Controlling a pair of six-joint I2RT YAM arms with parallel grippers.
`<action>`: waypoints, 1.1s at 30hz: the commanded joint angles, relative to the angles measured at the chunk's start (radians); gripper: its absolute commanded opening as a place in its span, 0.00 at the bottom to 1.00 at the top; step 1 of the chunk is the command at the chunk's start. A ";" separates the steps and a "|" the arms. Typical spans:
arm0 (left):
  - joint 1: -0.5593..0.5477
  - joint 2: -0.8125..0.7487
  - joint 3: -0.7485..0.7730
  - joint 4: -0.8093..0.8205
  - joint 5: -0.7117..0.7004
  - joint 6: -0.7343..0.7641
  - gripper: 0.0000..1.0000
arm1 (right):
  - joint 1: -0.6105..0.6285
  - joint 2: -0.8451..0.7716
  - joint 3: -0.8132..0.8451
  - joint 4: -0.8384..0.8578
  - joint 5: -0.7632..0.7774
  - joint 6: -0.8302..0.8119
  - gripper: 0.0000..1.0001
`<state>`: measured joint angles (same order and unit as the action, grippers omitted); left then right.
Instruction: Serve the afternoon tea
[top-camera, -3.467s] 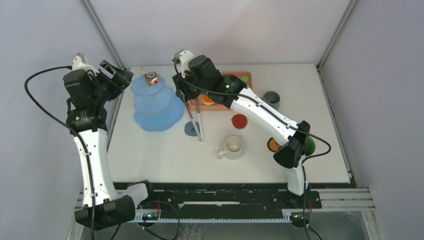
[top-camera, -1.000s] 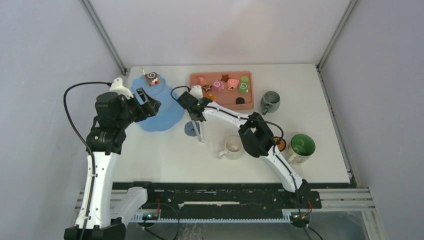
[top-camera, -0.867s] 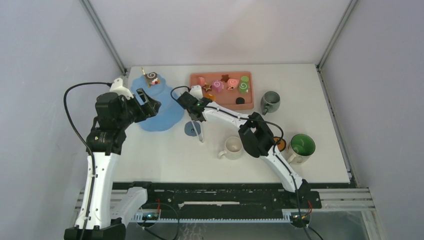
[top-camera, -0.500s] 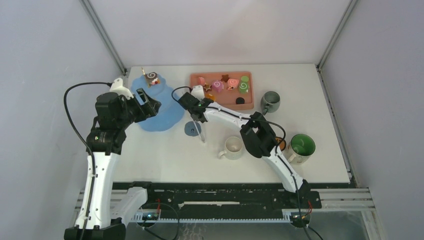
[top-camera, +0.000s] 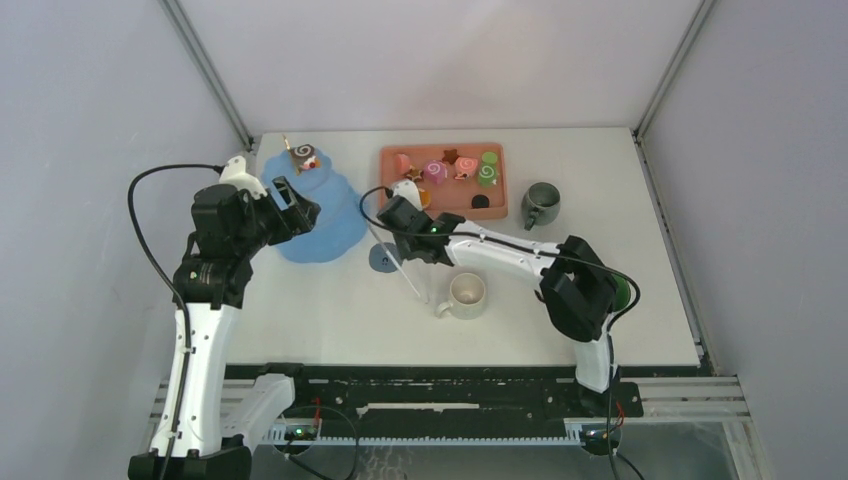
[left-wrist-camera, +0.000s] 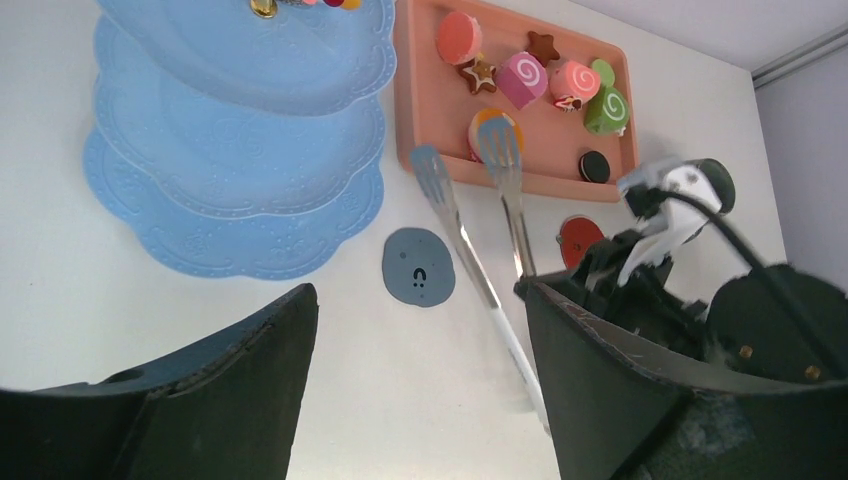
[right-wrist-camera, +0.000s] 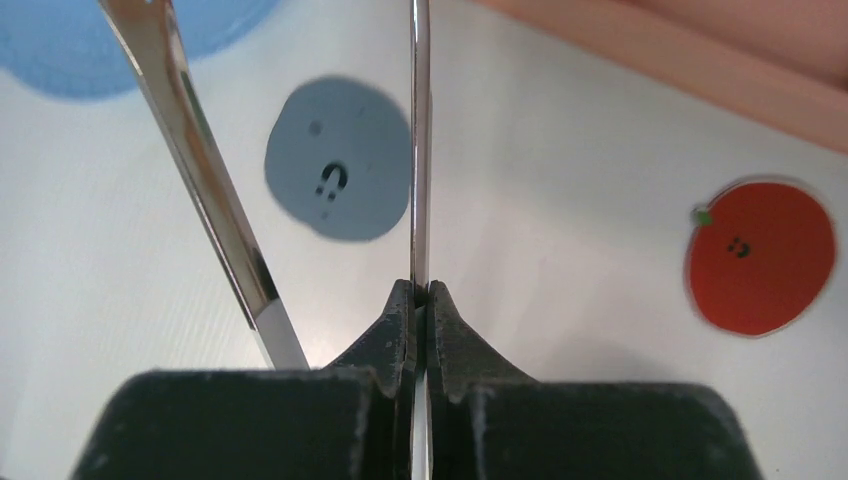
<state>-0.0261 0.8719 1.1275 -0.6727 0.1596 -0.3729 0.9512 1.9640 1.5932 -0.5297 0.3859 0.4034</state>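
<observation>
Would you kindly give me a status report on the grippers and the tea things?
Left gripper open, empty, beside the dessert tower. Right gripper shut on one arm of the tongs. Pastries on the pink tray. Cream mug close by.

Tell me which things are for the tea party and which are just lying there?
For the tea: blue dessert tower, toy pastries, cream mug, grey mug.
Not the tea itself: pink tray, blue coaster, red apple coaster, tongs gripped by the right pincer.

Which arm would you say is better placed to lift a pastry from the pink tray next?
Right, probably: the right hand is shut on the tongs, whose tips reach the tray. The left hand hangs open beside the blue tower, empty.
</observation>
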 joint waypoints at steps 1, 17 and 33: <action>-0.007 -0.006 0.018 0.011 -0.008 0.023 0.81 | 0.065 -0.074 -0.118 0.107 -0.081 -0.053 0.00; -0.007 -0.020 -0.001 0.019 0.028 -0.014 0.81 | 0.124 -0.087 -0.207 0.193 -0.088 -0.088 0.47; -0.007 -0.022 -0.001 0.021 0.033 -0.023 0.81 | 0.177 -0.195 -0.456 0.383 -0.165 -0.084 0.80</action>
<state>-0.0261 0.8680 1.1278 -0.6754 0.1738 -0.3855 1.0988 1.7622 1.1835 -0.2489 0.2127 0.3405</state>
